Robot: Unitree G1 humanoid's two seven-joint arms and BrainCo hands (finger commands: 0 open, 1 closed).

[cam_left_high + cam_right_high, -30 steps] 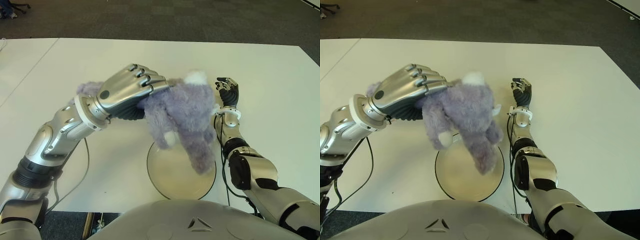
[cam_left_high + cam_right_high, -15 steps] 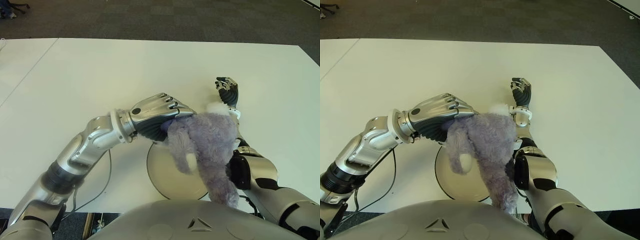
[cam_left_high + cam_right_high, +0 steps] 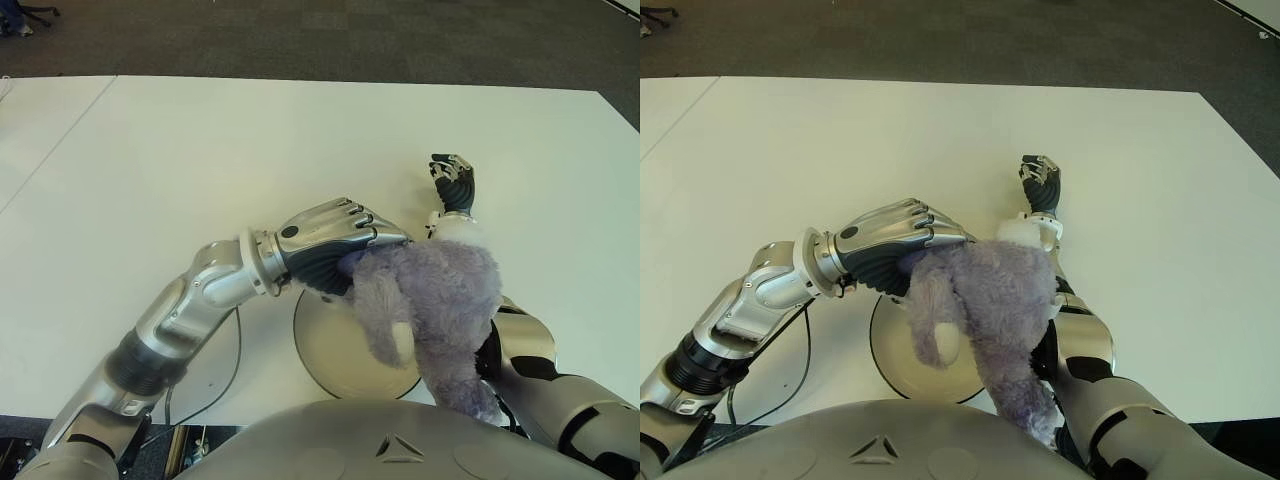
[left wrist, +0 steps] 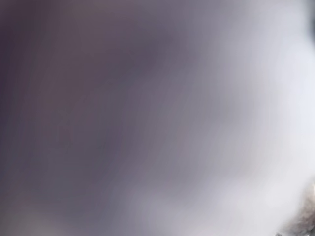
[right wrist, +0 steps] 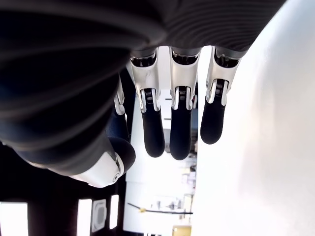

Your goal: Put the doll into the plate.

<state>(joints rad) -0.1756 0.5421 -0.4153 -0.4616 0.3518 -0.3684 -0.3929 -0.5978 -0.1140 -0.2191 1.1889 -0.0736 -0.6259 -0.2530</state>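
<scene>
My left hand [image 3: 335, 240] clamped on the purple doll [image 3: 432, 305], doll's long axis running from white top by my open, empty right hand [image 3: 452, 182] toward me, over the plate's [image 3: 335, 350] right edge

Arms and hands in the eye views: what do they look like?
The left hand has silver metal finger segments over a dark ribbed palm, on a silver arm with black joint bands and a trailing black cable. The right hand is darker, with black fingers and a black-and-silver forearm.
</scene>
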